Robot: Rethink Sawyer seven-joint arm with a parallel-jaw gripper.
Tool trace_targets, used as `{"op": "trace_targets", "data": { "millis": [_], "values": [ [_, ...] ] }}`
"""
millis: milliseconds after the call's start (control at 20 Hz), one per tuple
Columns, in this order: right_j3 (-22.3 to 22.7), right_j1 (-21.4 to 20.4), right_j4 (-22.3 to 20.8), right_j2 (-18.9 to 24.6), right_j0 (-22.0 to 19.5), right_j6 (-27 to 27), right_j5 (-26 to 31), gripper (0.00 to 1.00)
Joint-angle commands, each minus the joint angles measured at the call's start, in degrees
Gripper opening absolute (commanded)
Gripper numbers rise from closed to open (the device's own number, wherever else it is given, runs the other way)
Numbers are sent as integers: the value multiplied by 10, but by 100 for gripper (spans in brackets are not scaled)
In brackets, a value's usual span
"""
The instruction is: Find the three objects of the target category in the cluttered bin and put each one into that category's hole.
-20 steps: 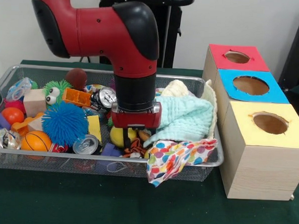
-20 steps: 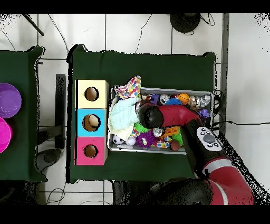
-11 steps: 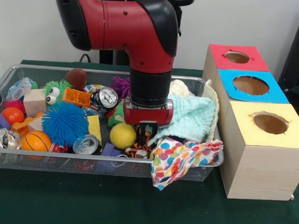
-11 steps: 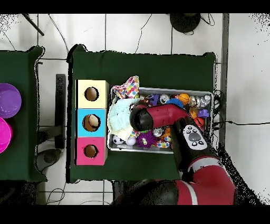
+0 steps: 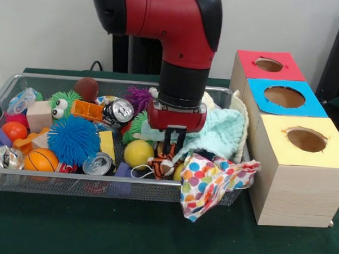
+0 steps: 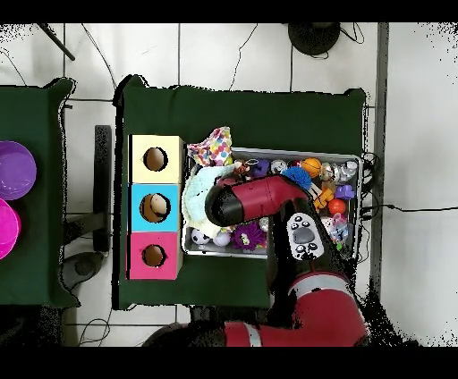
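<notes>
My gripper [image 5: 174, 145] hangs low over the right half of the wire bin [image 5: 71, 178], jaws close together, and appears shut on an orange-and-black striped toy. A polka-dot cloth [image 5: 211, 179] drapes over the bin's front rim just right of it. A yellow ball [image 5: 138, 153] lies just beside the toy. Three boxes with holes stand right of the bin: red [image 5: 269, 65], blue [image 5: 284, 97], yellow [image 5: 306, 138]. From overhead, the arm [image 6: 255, 198] covers the bin's middle and the mint cloth [image 6: 199, 189] bulges toward the boxes.
The bin's left half holds a blue spiky ball [image 5: 73, 138], two cans [image 5: 97, 164] [image 5: 120, 109], a small basketball [image 5: 40, 159], a green fuzzy toy with eyes [image 5: 63, 102] and a wooden block [image 5: 39, 115]. Purple bowls [image 6: 13, 170] sit on a separate table.
The arm has swung right and risen slightly, toward the boxes. The mint cloth and the polka-dot cloth have shifted right with it.
</notes>
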Motion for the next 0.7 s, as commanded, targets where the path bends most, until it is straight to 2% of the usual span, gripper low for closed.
{"op": "trace_targets", "data": {
  "millis": [50,200,350,550,700],
  "values": [
    [30,-69,48,-35,17,115,14,0],
    [52,-95,60,-61,31,126,16,0],
    [68,-130,81,-74,37,119,47,0],
    [59,-149,108,-86,43,106,86,0],
    [38,-143,116,-106,62,101,106,0]
  ]
}}
